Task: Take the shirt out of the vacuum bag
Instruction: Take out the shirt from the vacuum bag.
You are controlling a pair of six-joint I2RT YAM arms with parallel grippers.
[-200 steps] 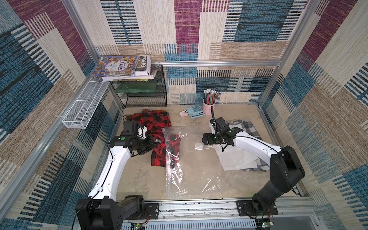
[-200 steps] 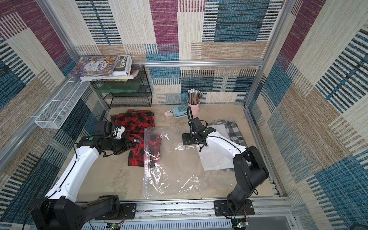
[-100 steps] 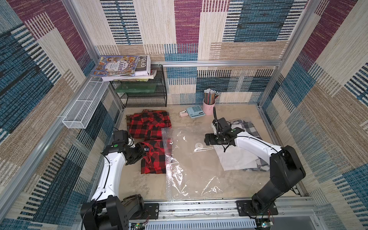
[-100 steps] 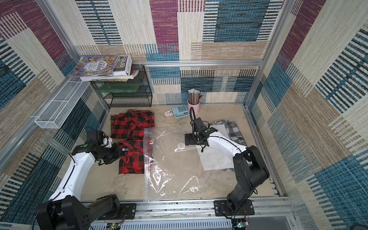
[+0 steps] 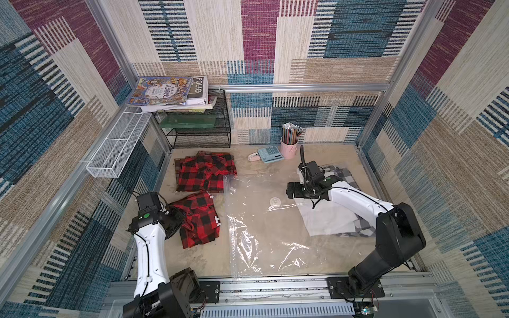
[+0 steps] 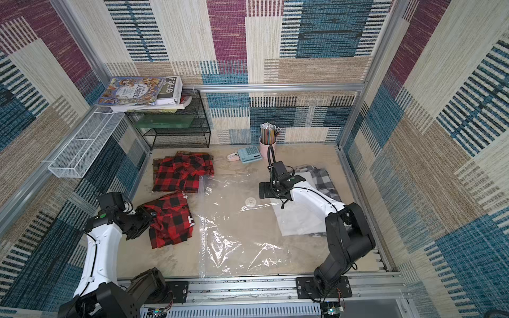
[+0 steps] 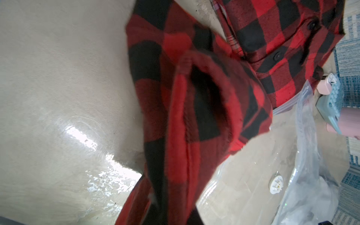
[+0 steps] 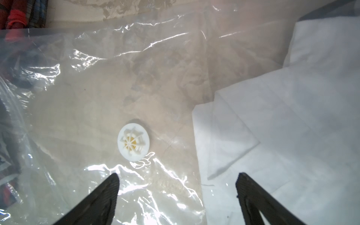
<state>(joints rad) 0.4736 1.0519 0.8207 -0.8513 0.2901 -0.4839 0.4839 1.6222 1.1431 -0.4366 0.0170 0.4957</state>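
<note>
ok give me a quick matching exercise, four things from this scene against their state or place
Things:
1 left gripper
2 right gripper
3 vacuum bag
4 pink cup

States or places:
a open, close to the white valve
b at the back wall, full of pencils
c clear, lying flat
d shut on the nearer red plaid shirt

Pairs: 1-d, 2-a, 3-c, 4-b

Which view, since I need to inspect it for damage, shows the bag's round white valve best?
The right wrist view: the valve sits close and sharp, its spokes and yellowish centre plain. Both top views show only a small white disc on the vacuum bag; the left wrist view catches it small.
</note>
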